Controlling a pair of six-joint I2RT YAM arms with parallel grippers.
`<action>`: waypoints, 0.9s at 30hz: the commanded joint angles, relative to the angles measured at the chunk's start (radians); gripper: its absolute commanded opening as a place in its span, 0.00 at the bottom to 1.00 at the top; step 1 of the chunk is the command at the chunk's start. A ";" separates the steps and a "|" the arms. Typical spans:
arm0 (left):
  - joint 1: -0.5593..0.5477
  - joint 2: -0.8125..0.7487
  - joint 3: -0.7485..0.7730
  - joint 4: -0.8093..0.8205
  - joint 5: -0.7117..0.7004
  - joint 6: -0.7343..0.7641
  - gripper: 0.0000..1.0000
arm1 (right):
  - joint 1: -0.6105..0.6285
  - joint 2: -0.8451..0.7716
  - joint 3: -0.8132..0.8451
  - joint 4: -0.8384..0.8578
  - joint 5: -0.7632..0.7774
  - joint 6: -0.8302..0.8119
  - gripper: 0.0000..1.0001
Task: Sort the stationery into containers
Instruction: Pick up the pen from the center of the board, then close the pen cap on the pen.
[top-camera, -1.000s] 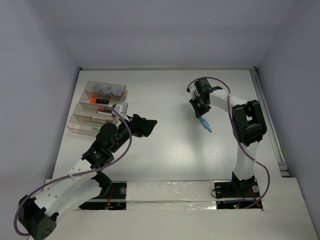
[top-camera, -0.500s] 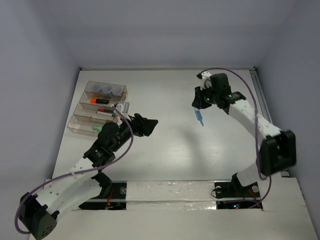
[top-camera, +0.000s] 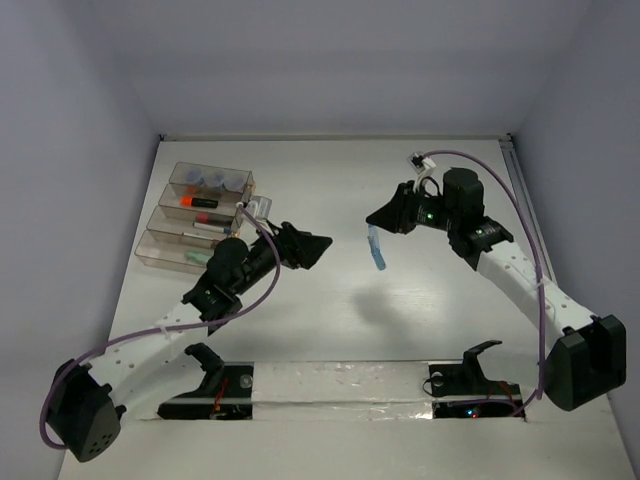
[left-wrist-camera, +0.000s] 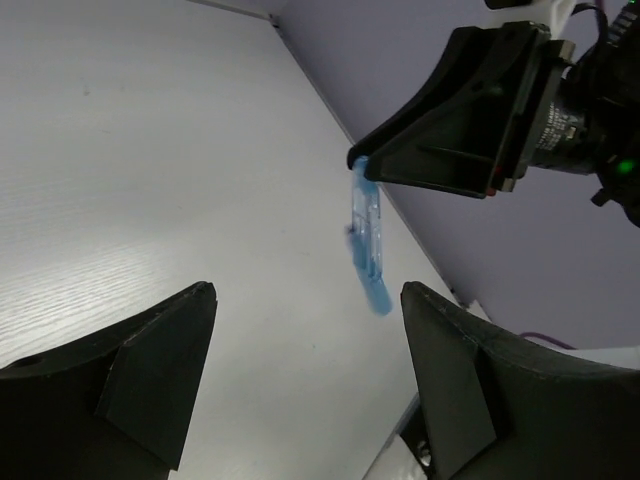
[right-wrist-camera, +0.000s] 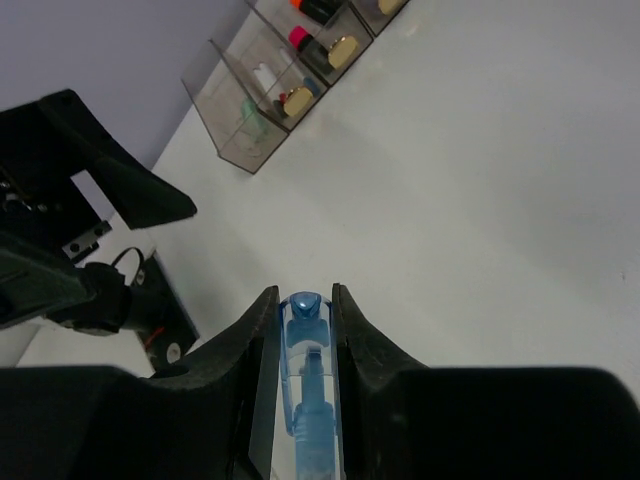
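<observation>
My right gripper (top-camera: 376, 224) is shut on a light blue marker (top-camera: 376, 247) and holds it in the air over the middle of the table; the marker hangs down from the jaws. It shows between the fingers in the right wrist view (right-wrist-camera: 306, 380) and in the left wrist view (left-wrist-camera: 367, 238). My left gripper (top-camera: 318, 245) is open and empty, raised and facing the marker from the left, a short way off. The clear containers (top-camera: 180, 220) stand at the far left with three grey-blue pots (top-camera: 210, 179), an orange highlighter (top-camera: 196, 202), pens and a pale green marker (top-camera: 197, 257) inside.
The containers also show in the right wrist view (right-wrist-camera: 290, 85), far ahead. Purple-grey walls close the table on three sides. A rail (top-camera: 535, 240) runs along the right edge. The arm bases sit at the near edge.
My right gripper has carried the light blue marker up off the table and to the left, toward the middle. My left gripper has moved right and forward toward it.
</observation>
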 joint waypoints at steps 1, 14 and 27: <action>-0.032 0.031 -0.008 0.217 0.092 -0.051 0.72 | 0.007 -0.061 0.007 0.098 0.041 0.100 0.00; -0.158 0.128 -0.067 0.322 -0.101 -0.064 0.66 | 0.044 -0.095 0.001 0.184 0.151 0.156 0.00; -0.229 0.135 -0.034 0.331 -0.129 0.223 0.68 | 0.044 -0.115 0.027 0.175 0.151 0.249 0.00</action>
